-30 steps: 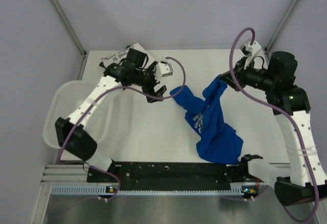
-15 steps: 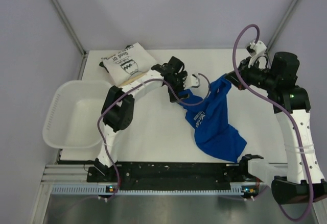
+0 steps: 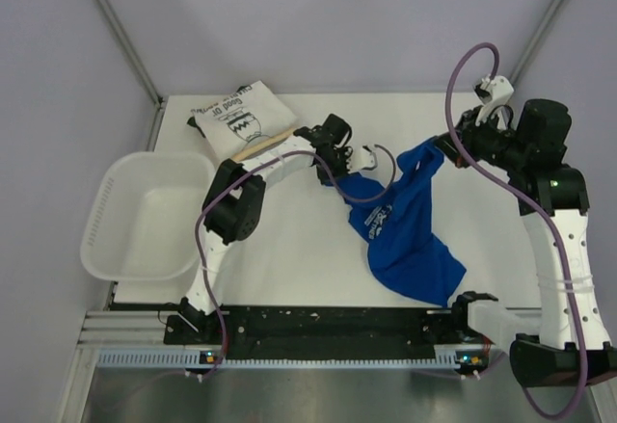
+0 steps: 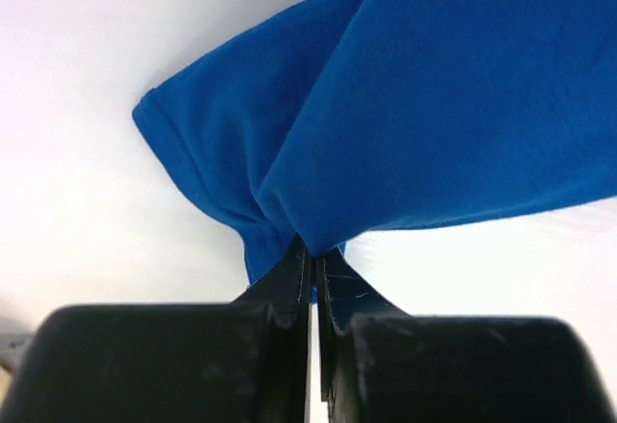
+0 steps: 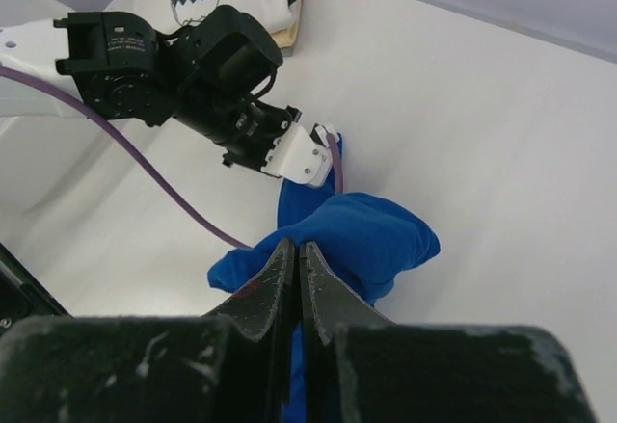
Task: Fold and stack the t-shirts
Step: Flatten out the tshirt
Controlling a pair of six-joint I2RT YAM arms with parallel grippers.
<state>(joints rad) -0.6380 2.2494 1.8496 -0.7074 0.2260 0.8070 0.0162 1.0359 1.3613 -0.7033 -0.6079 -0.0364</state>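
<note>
Blue t-shirt (image 3: 407, 240) bunched right of centre in top view, lower half on counter (image 3: 289, 240), upper edge strung between both arms. Left gripper (image 4: 314, 254) squeezed together, pinching blue fold near sleeve hem. Right gripper (image 5: 297, 254) same deal, clamped on blue cloth at upper right corner. White t-shirt (image 3: 241, 119) flat at upper left of counter, well apart. Basket (image 3: 106, 216) far left.

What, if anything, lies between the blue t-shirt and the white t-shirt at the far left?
Nothing loose: only the left arm, whose left gripper is shut on the blue t-shirt, spans the table toward the white t-shirt.
</note>
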